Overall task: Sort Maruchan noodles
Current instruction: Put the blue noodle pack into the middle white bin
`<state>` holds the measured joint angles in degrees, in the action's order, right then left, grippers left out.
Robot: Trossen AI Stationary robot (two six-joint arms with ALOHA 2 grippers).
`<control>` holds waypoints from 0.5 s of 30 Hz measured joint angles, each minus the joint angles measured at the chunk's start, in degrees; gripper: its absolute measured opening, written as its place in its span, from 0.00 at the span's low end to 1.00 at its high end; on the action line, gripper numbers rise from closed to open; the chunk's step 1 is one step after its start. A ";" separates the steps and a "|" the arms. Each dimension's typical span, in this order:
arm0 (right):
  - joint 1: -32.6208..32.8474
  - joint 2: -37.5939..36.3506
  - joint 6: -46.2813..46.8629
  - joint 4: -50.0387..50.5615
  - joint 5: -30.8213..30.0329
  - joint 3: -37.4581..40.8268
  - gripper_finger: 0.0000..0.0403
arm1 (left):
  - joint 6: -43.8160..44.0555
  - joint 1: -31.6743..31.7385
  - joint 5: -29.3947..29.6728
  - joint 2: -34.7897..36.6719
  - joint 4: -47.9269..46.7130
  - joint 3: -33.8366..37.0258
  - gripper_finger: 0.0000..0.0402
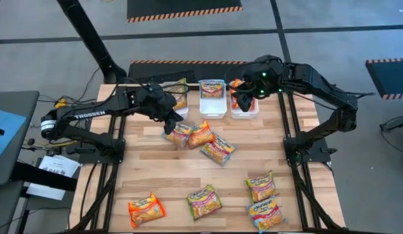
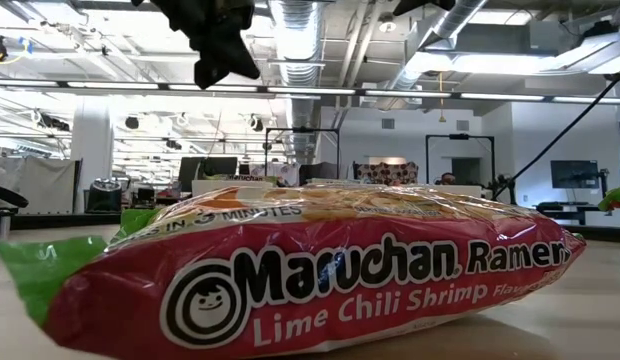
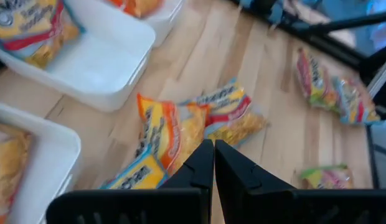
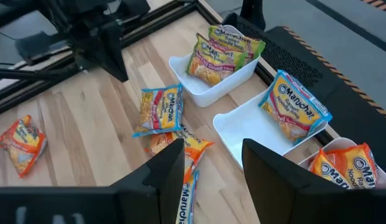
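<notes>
Sorting looks partly done: green-edged packets (image 4: 223, 53) fill one white bin, a blue-edged packet (image 4: 294, 113) lies in the middle bin (image 1: 212, 104), and orange packets (image 4: 347, 165) sit in the third. Just in front of the middle bin a cluster of three loose packets (image 1: 198, 138) waits, with four more Maruchan noodles (image 1: 205, 201) well beyond it. The left gripper (image 1: 170, 122) hovers at that cluster, fingers together and empty; the right gripper (image 1: 242, 99) hangs beside the middle bin over the orange one, fingers apart.
</notes>
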<state>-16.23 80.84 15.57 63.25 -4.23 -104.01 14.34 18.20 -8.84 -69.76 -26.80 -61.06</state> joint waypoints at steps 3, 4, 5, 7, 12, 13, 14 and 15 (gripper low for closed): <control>0.00 0.16 0.00 -0.67 -0.02 -0.07 0.47 | -1.24 0.04 0.00 0.00 -1.61 0.01 0.02; 0.00 0.28 0.00 -0.58 -0.02 -0.07 0.47 | -1.24 0.02 -0.14 0.00 -1.79 0.01 0.03; 0.00 0.33 0.00 -0.55 -0.02 -0.04 0.47 | -1.26 0.02 -0.15 -0.11 -1.87 0.01 0.05; 0.00 0.29 -0.02 -0.78 -0.04 -0.02 0.47 | -1.26 -0.01 -0.33 -0.68 -2.20 0.01 0.09; 0.00 0.28 -0.02 -0.87 -0.13 -0.03 0.47 | -1.58 0.11 1.13 -2.28 -3.35 0.03 0.23; 0.00 0.26 -0.02 -0.97 -0.13 -0.04 0.47 | -1.45 0.15 1.94 -2.79 -3.86 0.07 0.26; 0.00 0.26 -0.02 -1.01 -0.15 -0.04 0.47 | -1.48 0.15 2.54 -3.41 -3.68 0.07 0.28; 0.00 0.26 -0.02 -0.96 -0.15 -0.04 0.47 | -1.68 0.15 2.69 -4.02 -4.09 0.05 0.31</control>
<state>-16.23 81.10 15.55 62.29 -4.38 -104.05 12.65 18.35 -6.15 -73.78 -30.89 -61.01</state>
